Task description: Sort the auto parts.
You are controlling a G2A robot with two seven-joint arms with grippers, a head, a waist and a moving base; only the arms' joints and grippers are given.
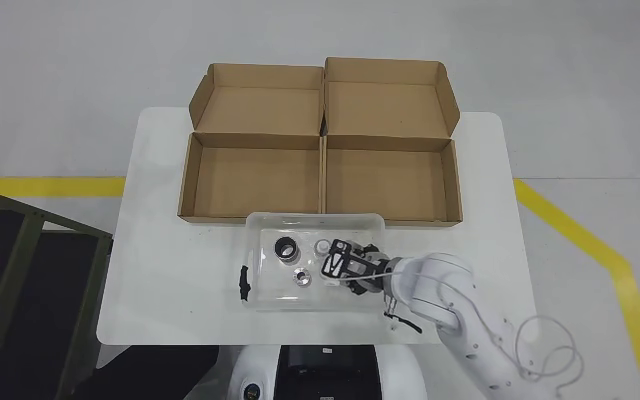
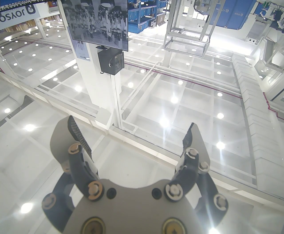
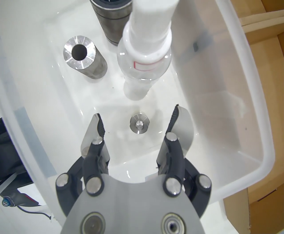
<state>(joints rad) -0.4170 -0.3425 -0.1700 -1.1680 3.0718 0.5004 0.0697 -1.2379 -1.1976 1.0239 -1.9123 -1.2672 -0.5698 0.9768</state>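
Between the serrated right fingers, spread wide, sat one small machined steel stud, untouched, on the floor of a clear plastic bin. Three more parts sat beyond: a bright hollow cylinder, a dark ribbed sleeve and a white plastic fitting. Two open cardboard boxes lay behind on the desk. The right arm bent in over the bin's right end. The left fingers gaped apart, aimed at the ceiling.
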